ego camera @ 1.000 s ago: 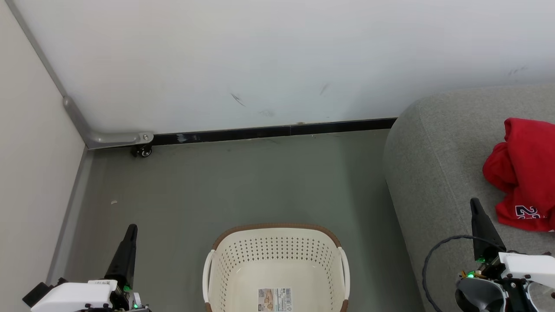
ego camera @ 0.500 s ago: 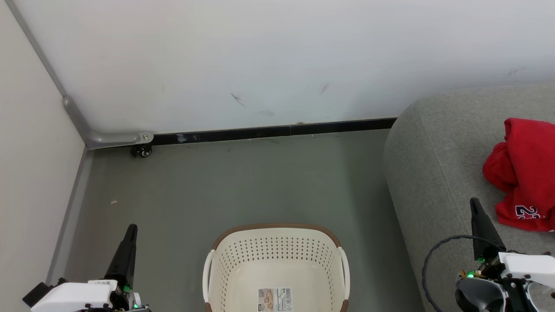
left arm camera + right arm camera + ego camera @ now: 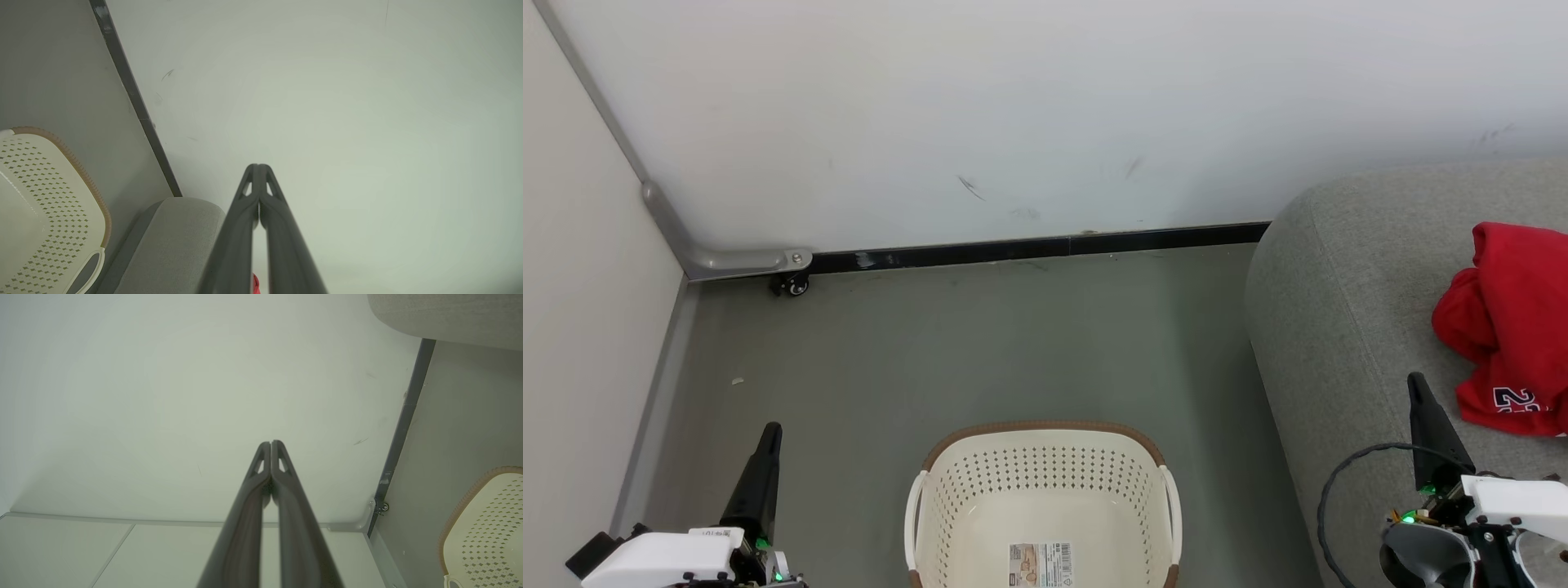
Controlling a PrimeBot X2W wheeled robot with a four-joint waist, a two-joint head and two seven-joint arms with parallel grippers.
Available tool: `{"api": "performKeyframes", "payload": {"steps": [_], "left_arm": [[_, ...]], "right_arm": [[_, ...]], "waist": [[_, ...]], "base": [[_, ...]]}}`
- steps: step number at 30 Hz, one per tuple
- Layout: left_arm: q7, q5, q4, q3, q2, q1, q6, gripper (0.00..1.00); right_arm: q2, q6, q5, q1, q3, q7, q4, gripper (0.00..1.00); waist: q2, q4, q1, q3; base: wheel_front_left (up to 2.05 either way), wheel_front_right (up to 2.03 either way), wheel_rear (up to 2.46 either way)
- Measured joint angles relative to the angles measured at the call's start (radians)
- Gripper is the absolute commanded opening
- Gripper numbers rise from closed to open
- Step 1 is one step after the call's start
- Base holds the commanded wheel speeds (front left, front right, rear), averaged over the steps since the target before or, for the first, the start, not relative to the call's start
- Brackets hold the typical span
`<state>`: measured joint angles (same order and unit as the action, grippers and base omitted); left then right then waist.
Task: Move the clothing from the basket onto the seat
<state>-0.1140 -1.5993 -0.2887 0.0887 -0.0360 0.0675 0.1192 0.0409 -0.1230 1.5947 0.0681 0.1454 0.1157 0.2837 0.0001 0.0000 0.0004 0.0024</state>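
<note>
The cream basket [image 3: 1043, 474] with a brown rim stands on the floor at the bottom centre, and only a label shows on its bare bottom. Red clothing [image 3: 1511, 327] with dark lettering lies bunched on the grey seat [image 3: 1339, 310] at the right. My left gripper [image 3: 770, 429] is shut and holds nothing, left of the basket above the floor. My right gripper [image 3: 1416, 380] is shut and holds nothing, over the seat's front part, just left of the clothing. The left wrist view shows touching fingertips [image 3: 258, 168], the basket [image 3: 45, 212] and the seat [image 3: 175, 241]. Closed fingertips [image 3: 270, 445] face the wall in the right wrist view.
A white wall [image 3: 1045, 114] with a black baseboard [image 3: 1037, 247] closes off the far side. A pale partition [image 3: 580, 327] stands at the left, with a metal bracket and caster [image 3: 792, 284] at its foot. Grey floor [image 3: 980, 351] lies between basket and wall.
</note>
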Motion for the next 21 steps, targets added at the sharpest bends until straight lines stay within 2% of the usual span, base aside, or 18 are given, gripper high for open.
{"api": "performKeyframes", "payload": {"steps": [21], "left_arm": [[0.000,0.000,0.002,0.000,0.000,0.000,0.000,0.00]], "right_arm": [[0.000,0.000,0.000,0.000,-0.002,0.000,-0.003,0.00]], "waist": [[0.0000,0.000,-0.0001,0.000]], "base": [[0.00,0.00,0.00]]}}
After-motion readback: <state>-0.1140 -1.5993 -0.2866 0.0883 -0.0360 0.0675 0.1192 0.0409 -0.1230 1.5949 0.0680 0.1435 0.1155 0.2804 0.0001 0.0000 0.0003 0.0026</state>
